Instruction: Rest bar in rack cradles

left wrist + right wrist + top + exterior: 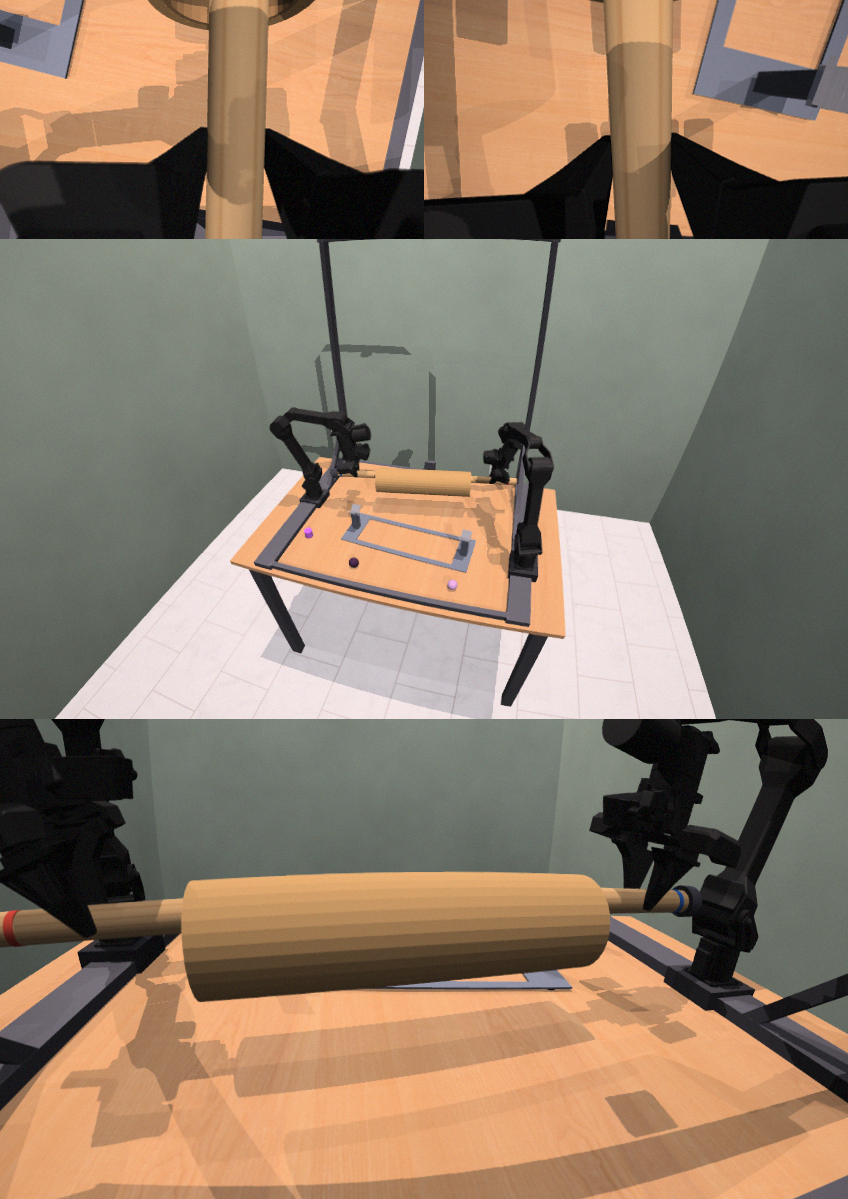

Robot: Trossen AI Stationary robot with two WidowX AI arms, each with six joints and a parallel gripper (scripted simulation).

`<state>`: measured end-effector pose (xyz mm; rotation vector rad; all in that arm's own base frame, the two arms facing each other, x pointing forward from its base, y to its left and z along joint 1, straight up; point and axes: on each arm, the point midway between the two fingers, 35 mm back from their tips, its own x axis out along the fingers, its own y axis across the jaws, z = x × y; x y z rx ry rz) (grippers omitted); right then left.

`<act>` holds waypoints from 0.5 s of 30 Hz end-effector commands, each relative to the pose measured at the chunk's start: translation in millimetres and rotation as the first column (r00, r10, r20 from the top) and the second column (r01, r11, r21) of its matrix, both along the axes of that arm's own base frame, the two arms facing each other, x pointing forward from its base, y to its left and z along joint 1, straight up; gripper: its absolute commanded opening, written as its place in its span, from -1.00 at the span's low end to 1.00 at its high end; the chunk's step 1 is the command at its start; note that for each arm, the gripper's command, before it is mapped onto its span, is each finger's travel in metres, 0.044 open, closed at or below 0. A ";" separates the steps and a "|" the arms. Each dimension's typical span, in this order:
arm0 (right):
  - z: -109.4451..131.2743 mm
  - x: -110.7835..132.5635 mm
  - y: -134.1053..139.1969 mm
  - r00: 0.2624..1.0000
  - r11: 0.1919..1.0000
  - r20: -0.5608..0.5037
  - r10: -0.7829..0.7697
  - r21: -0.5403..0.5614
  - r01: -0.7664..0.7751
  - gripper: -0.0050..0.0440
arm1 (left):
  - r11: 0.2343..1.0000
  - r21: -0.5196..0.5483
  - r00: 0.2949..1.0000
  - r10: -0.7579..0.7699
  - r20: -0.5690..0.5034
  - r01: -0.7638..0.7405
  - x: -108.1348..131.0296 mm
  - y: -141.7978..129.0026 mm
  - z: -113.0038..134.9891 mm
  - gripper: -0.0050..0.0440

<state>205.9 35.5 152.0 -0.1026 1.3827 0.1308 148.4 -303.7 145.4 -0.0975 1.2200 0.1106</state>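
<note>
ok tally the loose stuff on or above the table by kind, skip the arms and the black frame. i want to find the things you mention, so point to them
bar [365, 474] [142, 918] [236, 100] [640, 100]: 1
paper roll [423, 482] [395, 933] [294, 12]: 1
rack [410, 556] [547, 980] [45, 62] [718, 75]: 1
balls, a dark ball [353, 562] and a pink ball [452, 584]: 2
small purple block [308, 532]: 1
total: 6
</note>
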 end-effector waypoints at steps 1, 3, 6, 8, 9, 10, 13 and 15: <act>13.4 2.2 -3.0 0.999 1.000 0.051 -0.003 0.010 0.003 -0.59 | 0.997 -0.077 1.000 -0.009 0.026 0.011 0.4 2.0 23.5 -0.59; 13.4 2.2 -3.0 0.999 1.000 0.051 -0.003 0.010 0.003 -0.59 | 0.997 -0.077 1.000 -0.009 0.026 0.011 0.4 2.0 23.5 -0.59; 9.9 -0.1 -9.2 0.999 1.000 0.040 -0.012 -0.002 0.012 -0.59 | 0.998 -0.059 1.000 -0.015 0.024 0.016 0.4 13.7 19.1 -0.59; 9.6 -0.8 -11.1 0.999 1.000 0.038 -0.014 -0.001 0.014 -0.59 | 0.998 -0.064 1.000 -0.018 0.024 0.020 0.5 16.1 19.7 -0.59; 11.4 0.1 -12.0 0.999 1.000 0.043 -0.016 0.000 0.016 -0.59 | 0.998 -0.063 1.000 -0.020 0.022 0.022 0.1 18.4 19.1 -0.59; 12.7 0.6 -12.8 0.999 1.000 0.047 -0.018 0.003 0.017 -0.59 | 0.998 -0.063 1.000 -0.023 0.020 0.024 -0.3 20.8 18.8 -0.59; 13.2 0.2 -16.6 0.999 1.000 0.047 -0.024 0.004 0.024 -0.59 | 0.998 -0.060 0.999 -0.028 0.026 0.030 0.4 28.7 19.2 -0.59; 14.3 0.2 -19.8 0.998 1.000 0.049 -0.029 0.004 0.029 -0.59 | 0.998 -0.060 0.999 -0.034 0.021 0.035 -0.2 34.4 18.5 -0.59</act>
